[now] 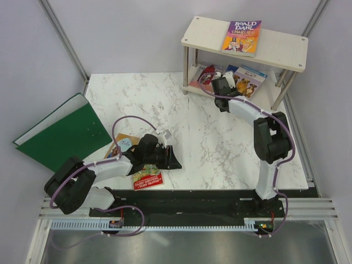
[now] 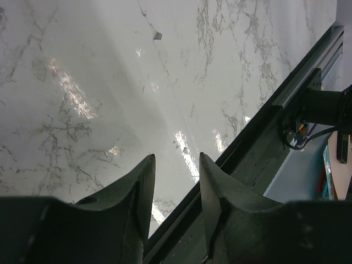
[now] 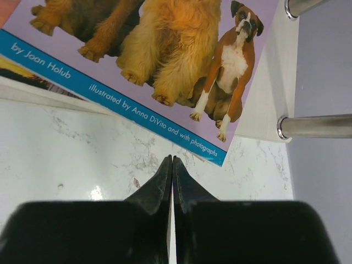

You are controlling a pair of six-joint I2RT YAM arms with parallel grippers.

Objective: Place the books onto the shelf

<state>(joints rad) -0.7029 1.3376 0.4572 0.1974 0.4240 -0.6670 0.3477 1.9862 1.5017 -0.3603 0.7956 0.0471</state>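
Note:
The shelf [image 1: 275, 47] stands at the table's back right. A purple-yellow Roald Dahl book [image 1: 242, 36] lies on its top board. On the lower board [image 3: 269, 104] lie a red-cover book [image 1: 202, 74] and the dogs-cover book [image 3: 165, 66]. My right gripper [image 3: 172, 159] is shut and empty, its tips just short of the dog book's near corner, over the marble. My left gripper [image 2: 176, 159] hangs partly open over the table with nothing between its fingers. A tan book [image 1: 122, 146] and a red-green book [image 1: 147, 179] lie on the table, partly under the left arm.
A large green folder [image 1: 63, 135] hangs off the table's left edge. The shelf's silver legs [image 3: 313, 126] stand right of my right gripper. A black rail [image 2: 264, 137] runs along the table's near edge.

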